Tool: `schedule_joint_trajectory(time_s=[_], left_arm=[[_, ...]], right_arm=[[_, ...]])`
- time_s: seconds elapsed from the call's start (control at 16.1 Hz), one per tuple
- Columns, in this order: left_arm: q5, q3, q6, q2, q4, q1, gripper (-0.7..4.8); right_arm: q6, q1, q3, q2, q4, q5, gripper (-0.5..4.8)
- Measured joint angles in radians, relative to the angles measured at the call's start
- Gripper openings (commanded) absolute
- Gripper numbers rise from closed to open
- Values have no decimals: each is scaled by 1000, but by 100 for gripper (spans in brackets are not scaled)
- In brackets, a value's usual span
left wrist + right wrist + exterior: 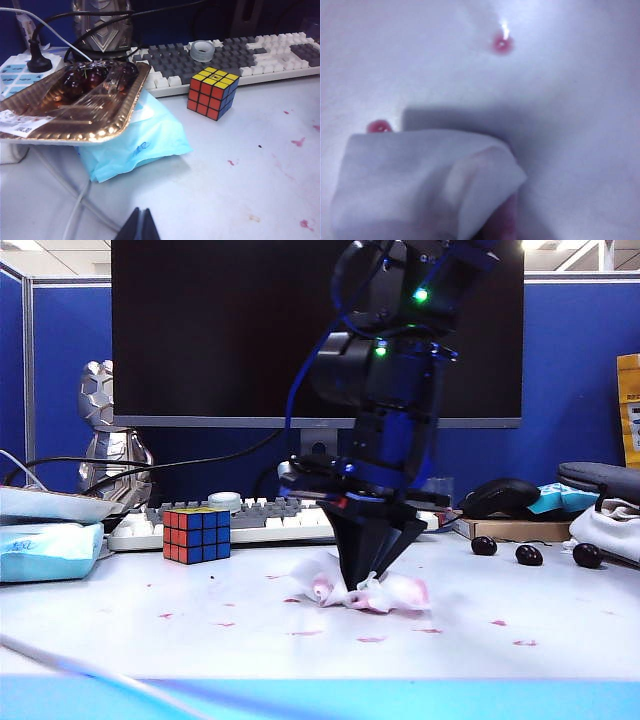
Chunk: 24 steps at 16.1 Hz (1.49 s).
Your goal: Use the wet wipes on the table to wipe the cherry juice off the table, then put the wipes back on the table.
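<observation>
The wet wipes (pixel 392 592), a crumpled white sheet with pink stains, lie pressed on the white table (pixel 120 600) near its middle. My right gripper (pixel 368 580) points straight down and is shut on them. In the right wrist view the wet wipes (pixel 425 180) fill the near part and hide the fingers. Cherry juice shows as pink spots (pixel 372 639) in front of the wipes, to the left (pixel 166 616) and to the right (pixel 524 643); two drops (pixel 501 44) lie just beyond the wipes. My left gripper (pixel 141 214) hovers shut and empty over the left side of the table.
A Rubik's cube (pixel 196 534) stands before a keyboard (pixel 270 515). A light-blue wipes pack (pixel 45 550) lies far left under a gold tray of cherries (pixel 75 107). Three dark cherries (pixel 529 555) and a mouse (pixel 498 496) sit at the right. A monitor stands behind.
</observation>
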Motion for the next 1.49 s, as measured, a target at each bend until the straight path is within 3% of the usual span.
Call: schedule_joint_trajectory(time_s=[0.12,0.31,0.44,0.56,0.68,0.75,0.93,1.18,1.37,1.49], left_arm=[[0,0,0,0,0,0,-2],[0,0,0,0,0,0,-2],[0,0,0,0,0,0,-2],[0,0,0,0,0,0,-2],[0,0,0,0,0,0,-2],[0,0,0,0,0,0,-2],[0,0,0,0,0,0,-2],[0,0,0,0,0,0,-2],[0,0,0,0,0,0,-2],[0,0,0,0,0,0,-2]], right_arm=[[-18,4,1,5,0,-145,-6],[-53,97,-10,29,-51,-383,-6],[-78,157,-14,37,-106,-434,-6],[-77,179,-6,31,-143,-351,-6],[-73,185,1,13,-219,-188,-6],[-62,160,4,9,-261,-112,-6],[-26,28,5,6,-342,-9,-6],[4,-106,5,2,-373,57,-6],[25,-129,6,3,-418,122,-6],[24,-140,8,7,-455,19,-6]])
